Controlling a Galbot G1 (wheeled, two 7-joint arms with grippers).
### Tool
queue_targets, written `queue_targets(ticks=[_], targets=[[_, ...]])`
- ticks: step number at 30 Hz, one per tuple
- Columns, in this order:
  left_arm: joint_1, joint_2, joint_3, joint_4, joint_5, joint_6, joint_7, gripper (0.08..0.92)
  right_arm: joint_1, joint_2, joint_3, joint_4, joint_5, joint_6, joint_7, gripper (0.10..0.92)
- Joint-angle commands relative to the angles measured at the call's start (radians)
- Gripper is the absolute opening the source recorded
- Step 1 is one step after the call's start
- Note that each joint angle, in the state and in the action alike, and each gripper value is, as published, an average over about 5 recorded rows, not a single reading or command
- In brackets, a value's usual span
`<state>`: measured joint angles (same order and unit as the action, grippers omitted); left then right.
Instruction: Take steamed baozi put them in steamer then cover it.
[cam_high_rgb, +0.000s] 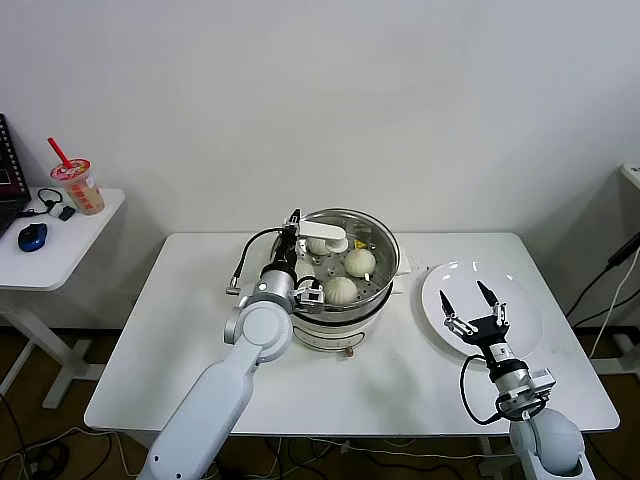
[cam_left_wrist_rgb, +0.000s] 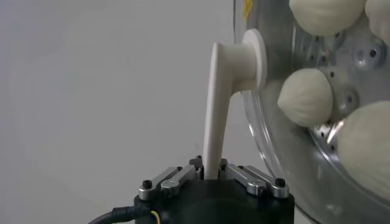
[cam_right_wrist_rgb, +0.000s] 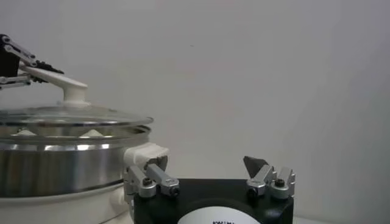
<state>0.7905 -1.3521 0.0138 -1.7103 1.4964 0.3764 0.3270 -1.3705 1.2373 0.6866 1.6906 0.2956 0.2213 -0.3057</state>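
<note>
The steamer (cam_high_rgb: 383, 292) stands mid-table, a shiny steel pot on a white base. Four steamed baozi (cam_high_rgb: 341, 290) show inside it through the clear glass lid (cam_high_rgb: 372, 238). My left gripper (cam_high_rgb: 297, 229) is shut on the lid's white handle (cam_left_wrist_rgb: 216, 109), and the lid lies over the pot's rim. In the left wrist view the jaws (cam_left_wrist_rgb: 210, 173) clamp the handle's end, with baozi (cam_left_wrist_rgb: 304, 97) behind the glass. My right gripper (cam_high_rgb: 471, 303) hangs open over the white plate (cam_high_rgb: 525, 290), holding nothing. The right wrist view shows its fingers (cam_right_wrist_rgb: 207, 167) apart, and the steamer (cam_right_wrist_rgb: 61, 164) beyond.
A black cable (cam_high_rgb: 243, 262) loops from my left gripper, left of the steamer. A low side table (cam_high_rgb: 60, 245) at far left carries a drink cup (cam_high_rgb: 78, 185) and a blue mouse (cam_high_rgb: 32, 236). A wall stands close behind the table.
</note>
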Motion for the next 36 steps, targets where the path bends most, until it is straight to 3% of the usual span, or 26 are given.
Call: queue_targets(ticks=[1, 9, 19, 28, 36], targets=[[-0.002, 0.024, -0.003, -0.042, 0.011, -0.019, -0.004, 0.179, 0.002, -0.001, -0.001, -0.006, 0.0, 0.0, -0.001, 0.823], [0.014, 0.146, -0.019, -0.124, -0.032, -0.041, -0.003, 0.179, 0.009, -0.009, -0.008, -0.017, -0.001, 0.001, -0.005, 0.823], [0.071, 0.301, -0.134, -0.183, -0.118, -0.056, -0.044, 0.178, 0.021, -0.021, -0.017, -0.03, -0.002, 0.002, -0.006, 0.823], [0.174, 0.416, -0.331, -0.153, -0.196, -0.122, -0.13, 0.178, 0.056, -0.032, -0.032, -0.054, -0.015, 0.001, -0.007, 0.823], [0.267, 0.472, -0.488, -0.124, -0.274, -0.192, -0.19, 0.178, 0.076, -0.04, -0.047, -0.057, -0.019, -0.002, -0.007, 0.823]])
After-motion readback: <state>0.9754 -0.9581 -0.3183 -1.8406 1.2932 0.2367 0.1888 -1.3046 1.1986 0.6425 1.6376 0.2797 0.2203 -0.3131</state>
